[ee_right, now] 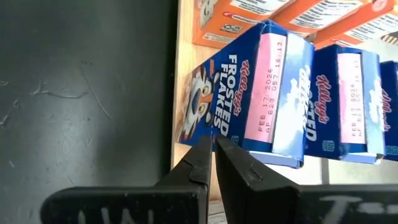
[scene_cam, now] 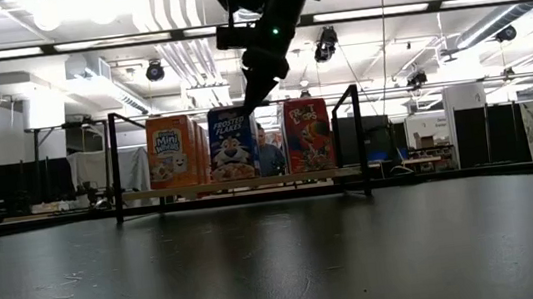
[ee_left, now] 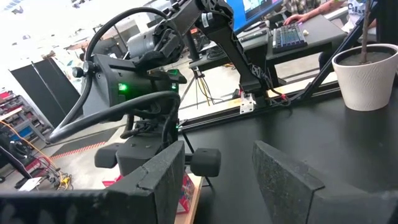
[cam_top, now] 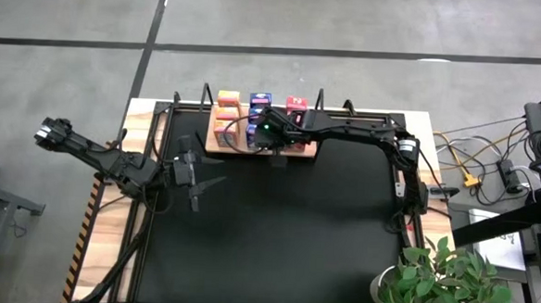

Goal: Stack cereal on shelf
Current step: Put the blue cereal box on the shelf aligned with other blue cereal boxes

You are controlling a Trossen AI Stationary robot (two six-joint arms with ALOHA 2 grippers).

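The shelf (scene_cam: 240, 184) is a light-wood board with black posts at the table's far middle. An orange (scene_cam: 174, 152), a blue (scene_cam: 233, 143) and a red (scene_cam: 308, 135) cereal box stand upright on it, with more boxes behind them. My right gripper (scene_cam: 247, 101) comes down slanting from above, shut, with its tips at the top near edge of the front blue box (ee_right: 249, 87). A second blue box (ee_right: 348, 99) and orange boxes (ee_right: 280, 15) stand beside it. My left gripper (cam_top: 208, 190) waits open at the table's left, holding nothing. My right gripper (ee_right: 214, 149) has its shut fingertips at the front blue box's top near edge (ee_right: 219, 127), slanting down from the right. I cannot tell whether they touch the box. The box stands upright on the board.
A potted plant (cam_top: 440, 281) in a white pot (ee_left: 367, 74) stands at the near right corner. The black mat (cam_top: 275, 235) covers the table in front of the shelf. Cables lie off the right edge. A person (scene_cam: 267, 154) shows behind the shelf.
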